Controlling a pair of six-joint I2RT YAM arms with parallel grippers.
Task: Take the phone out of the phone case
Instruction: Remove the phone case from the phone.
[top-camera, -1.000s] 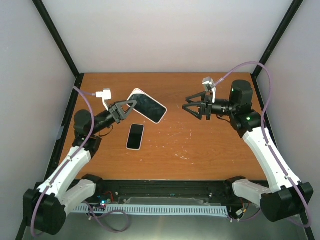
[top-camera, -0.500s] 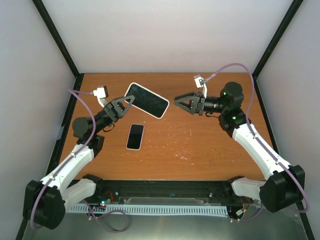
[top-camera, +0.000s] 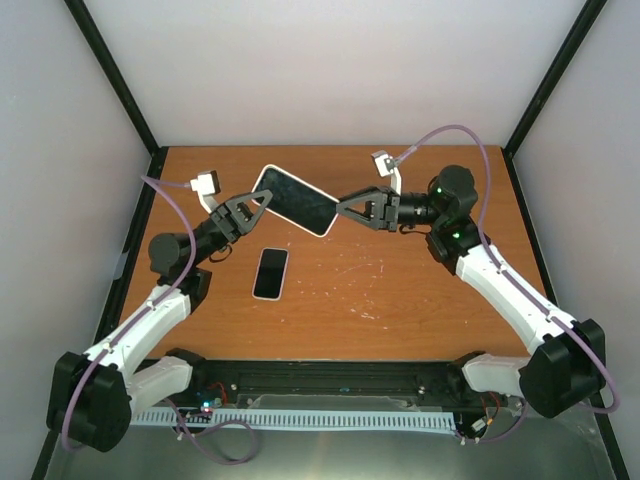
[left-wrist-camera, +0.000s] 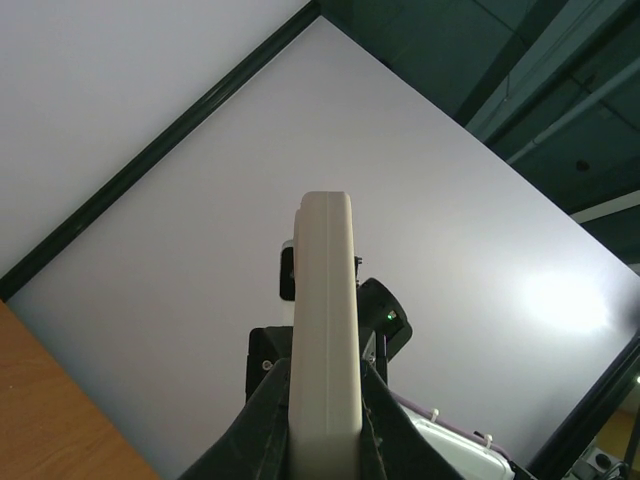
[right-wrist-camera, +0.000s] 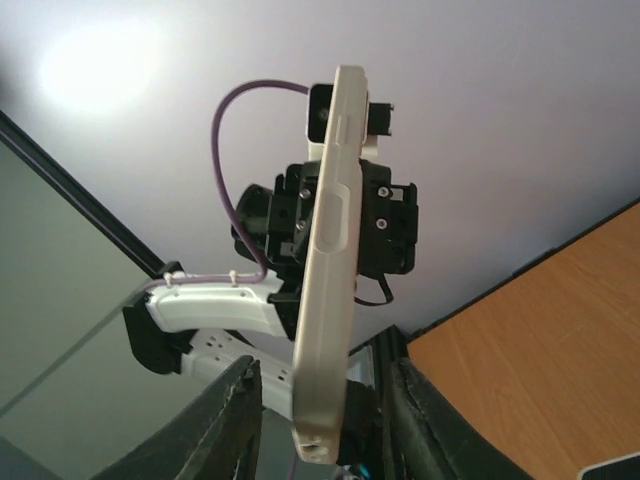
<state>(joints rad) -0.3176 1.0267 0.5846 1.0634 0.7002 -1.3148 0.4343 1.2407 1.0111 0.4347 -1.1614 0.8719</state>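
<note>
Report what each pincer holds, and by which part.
Left pincer grips the case by its left end. Right pincer straddles the right end with gaps on both sides, holding nothing.

Left arm (top-camera: 140, 325) extended toward 1 o'clock, wrist raised. Left gripper (top-camera: 265, 204) points 2 o'clock, jaws clamped on phone case (top-camera: 295, 198) end. Right arm (top-camera: 505, 290) extended toward 11 o'clock. Right gripper (top-camera: 342, 208) points 9 o'clock, fingers (right-wrist-camera: 232, 405) apart, straddling opposite end, gap each side.
</note>
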